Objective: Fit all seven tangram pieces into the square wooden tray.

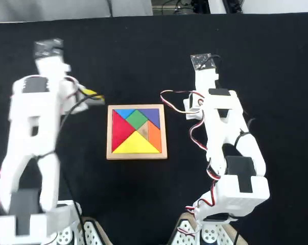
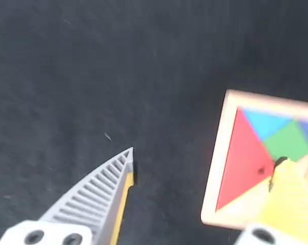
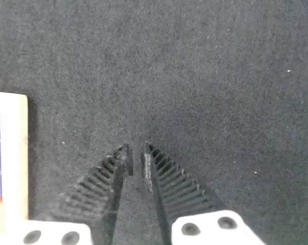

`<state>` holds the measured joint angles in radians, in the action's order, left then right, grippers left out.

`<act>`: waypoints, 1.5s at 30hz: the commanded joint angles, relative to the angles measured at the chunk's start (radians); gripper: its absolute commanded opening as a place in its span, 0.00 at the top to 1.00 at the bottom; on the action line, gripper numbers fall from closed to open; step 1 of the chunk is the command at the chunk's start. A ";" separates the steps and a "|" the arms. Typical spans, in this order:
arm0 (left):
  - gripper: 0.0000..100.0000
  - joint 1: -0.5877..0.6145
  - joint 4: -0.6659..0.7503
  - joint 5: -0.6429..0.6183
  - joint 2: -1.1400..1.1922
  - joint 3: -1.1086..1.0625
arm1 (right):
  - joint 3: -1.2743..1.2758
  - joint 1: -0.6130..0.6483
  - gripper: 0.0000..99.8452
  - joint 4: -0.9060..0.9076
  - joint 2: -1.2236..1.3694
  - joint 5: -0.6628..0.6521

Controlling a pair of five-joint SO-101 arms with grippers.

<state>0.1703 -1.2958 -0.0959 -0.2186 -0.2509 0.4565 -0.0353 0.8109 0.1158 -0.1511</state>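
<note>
The square wooden tray (image 1: pixel 137 156) is parked mid-counter (image 1: pixel 143 56), with the tangram pieces (image 1: pixel 137 131) laid flat inside and packed edge to edge. The left pincer (image 1: pixel 91 97) is held spread wide at roughly 10 o'clock from the tray, just beside its corner. The right pincer (image 3: pixel 137 153) is found at 3 o'clock, near the rim, nearly pressed together around nothing.

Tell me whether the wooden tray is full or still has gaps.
Full. In the high view the tangram pieces cover the whole inside of the wooden tray, edge to edge, with no bare gap visible.
</note>
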 commanded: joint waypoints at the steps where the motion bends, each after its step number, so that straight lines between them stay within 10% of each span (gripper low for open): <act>1: 0.60 0.079 0.051 0.006 -0.245 0.028 | -0.102 0.006 0.95 0.064 -0.131 -0.002; 11: 0.60 0.082 -0.063 0.106 -0.872 -0.042 | -0.440 0.006 0.95 0.554 -0.794 -0.008; 21: 0.60 0.105 -0.078 0.203 -1.628 -0.598 | -0.151 0.009 0.95 0.571 -1.521 -0.003; 29: 0.60 0.202 0.091 0.201 -1.534 -0.835 | 0.450 0.005 0.95 0.261 -2.014 -0.002; 40: 0.67 0.058 0.491 0.199 -1.534 -1.372 | 0.872 0.011 0.95 0.077 -2.011 0.000; 45: 0.73 0.058 0.440 0.206 -1.536 -1.452 | 1.095 0.006 0.95 0.069 -2.011 0.000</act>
<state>0.2378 -0.8124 0.1020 -1.7361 -1.6809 1.4691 -0.0322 0.9014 -1.8067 -0.1527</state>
